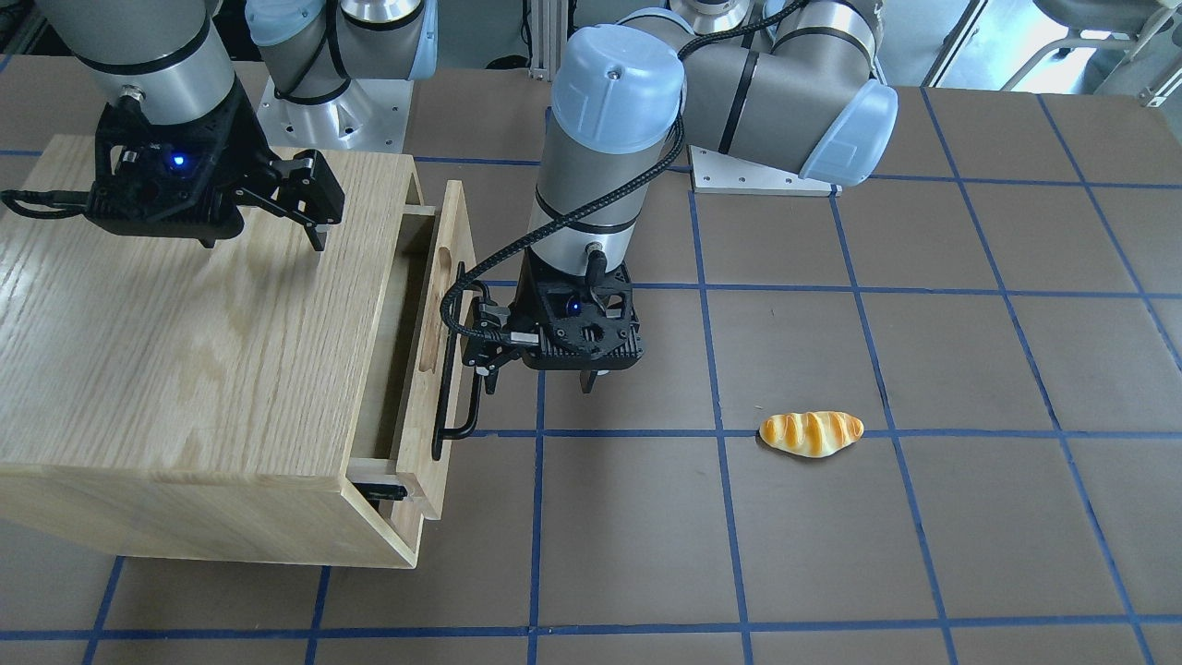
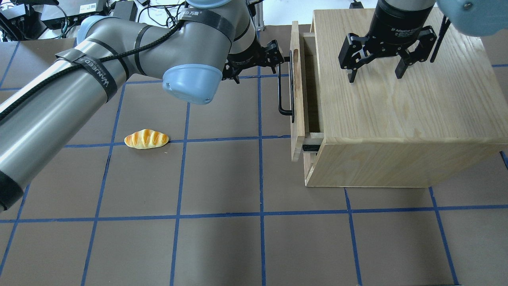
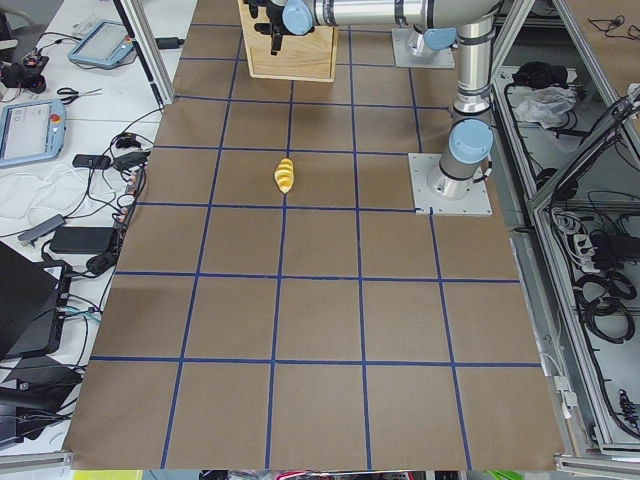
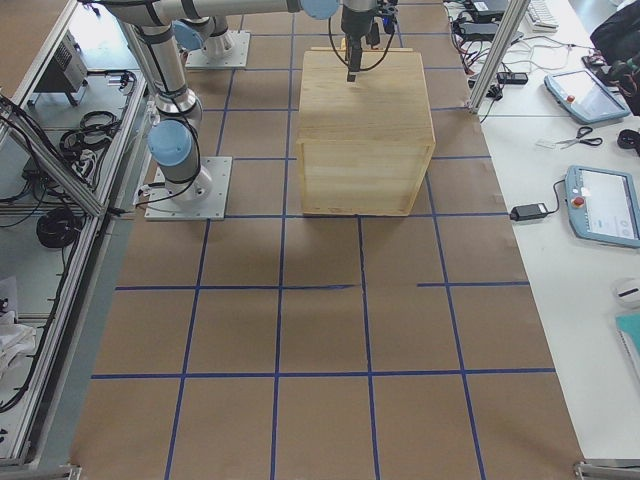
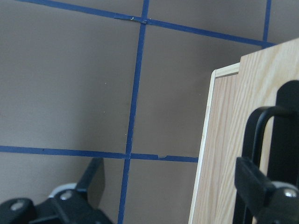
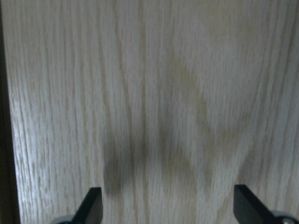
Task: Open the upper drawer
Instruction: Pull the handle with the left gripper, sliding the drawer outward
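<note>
The upper drawer (image 1: 434,342) of the oak cabinet (image 1: 185,351) is pulled partly out, and a dark gap shows behind its front panel (image 2: 297,99). Its black bar handle (image 2: 281,91) faces the table's middle. My left gripper (image 1: 485,365) is open at the far end of the handle. In the left wrist view (image 5: 170,172) one of its fingers (image 5: 254,182) sits against the handle (image 5: 261,126), and the other is out over the table. My right gripper (image 2: 375,75) is open and empty just above the cabinet top (image 6: 163,93).
A toy bread roll (image 1: 811,433) lies on the brown mat with blue grid lines, well away from the cabinet. It also shows in the overhead view (image 2: 146,139). The left arm's wrist (image 2: 190,79) hangs over the mat between the roll and the drawer.
</note>
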Robot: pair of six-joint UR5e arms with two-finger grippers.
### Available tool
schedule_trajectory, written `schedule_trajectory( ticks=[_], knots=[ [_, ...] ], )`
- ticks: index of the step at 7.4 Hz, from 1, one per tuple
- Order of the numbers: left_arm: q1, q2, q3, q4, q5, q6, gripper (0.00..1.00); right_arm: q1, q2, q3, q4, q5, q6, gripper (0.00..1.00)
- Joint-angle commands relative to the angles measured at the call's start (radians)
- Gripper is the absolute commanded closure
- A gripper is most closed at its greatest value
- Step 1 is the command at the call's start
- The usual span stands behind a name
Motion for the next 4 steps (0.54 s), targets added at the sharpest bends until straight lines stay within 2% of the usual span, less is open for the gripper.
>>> schedule_trajectory(
  ticks=[1,2,4],
  knots=[
    [-0.011,-0.002,0.010,-0.006,-0.017,-0.049,0.00,0.000,0.000,0.000,0.000,0.000,0.000,0.00],
    [-0.011,-0.002,0.007,-0.008,-0.052,-0.057,0.00,0.000,0.000,0.000,0.000,0.000,0.000,0.00],
    [-0.013,-0.015,0.002,-0.008,-0.059,-0.057,0.00,0.000,0.000,0.001,0.000,0.000,0.001,0.00]
  ],
)
